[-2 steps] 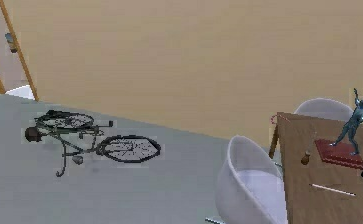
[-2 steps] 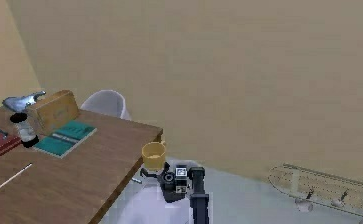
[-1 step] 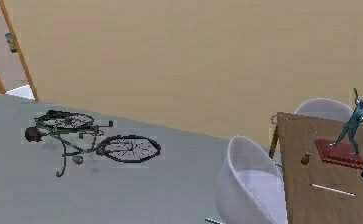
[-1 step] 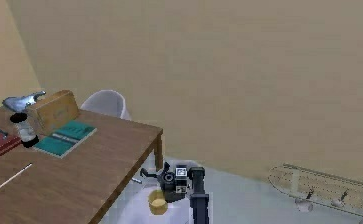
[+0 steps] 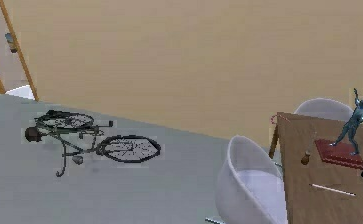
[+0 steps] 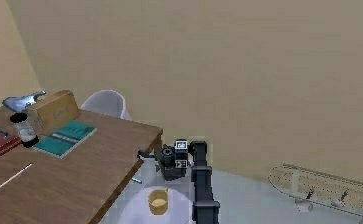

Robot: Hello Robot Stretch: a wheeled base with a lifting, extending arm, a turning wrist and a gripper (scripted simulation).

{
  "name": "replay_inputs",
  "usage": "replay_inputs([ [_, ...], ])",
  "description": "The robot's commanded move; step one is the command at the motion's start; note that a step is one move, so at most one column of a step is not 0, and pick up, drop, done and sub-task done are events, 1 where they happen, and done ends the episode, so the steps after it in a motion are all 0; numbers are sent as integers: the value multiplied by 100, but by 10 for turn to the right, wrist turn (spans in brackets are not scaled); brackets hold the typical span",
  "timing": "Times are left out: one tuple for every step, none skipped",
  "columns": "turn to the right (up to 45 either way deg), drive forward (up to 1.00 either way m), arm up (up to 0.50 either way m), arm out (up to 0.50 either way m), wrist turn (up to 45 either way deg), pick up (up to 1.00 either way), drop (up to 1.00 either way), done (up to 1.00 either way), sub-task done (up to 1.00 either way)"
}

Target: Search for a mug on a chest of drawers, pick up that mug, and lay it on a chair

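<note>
Left of end effector (image 6: 149, 156): wooden table (image 6: 99, 170) carrying teal book (image 6: 67, 138). End effector beside table edge; cannot tell whether holding anything. Just below it in arm side view: yellowish mug (image 6: 159, 203) upright on white chair (image 6: 135, 210) seat. Right: dark arm (image 6: 201, 190).

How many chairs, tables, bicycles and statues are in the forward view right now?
White chairs: 2
Wooden table: 1
Bicycle: 1
Statue: 1
Total: 5
</note>
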Motion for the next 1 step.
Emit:
replay_inputs([
  [0,0,0,-8,0,0,0,0,0],
])
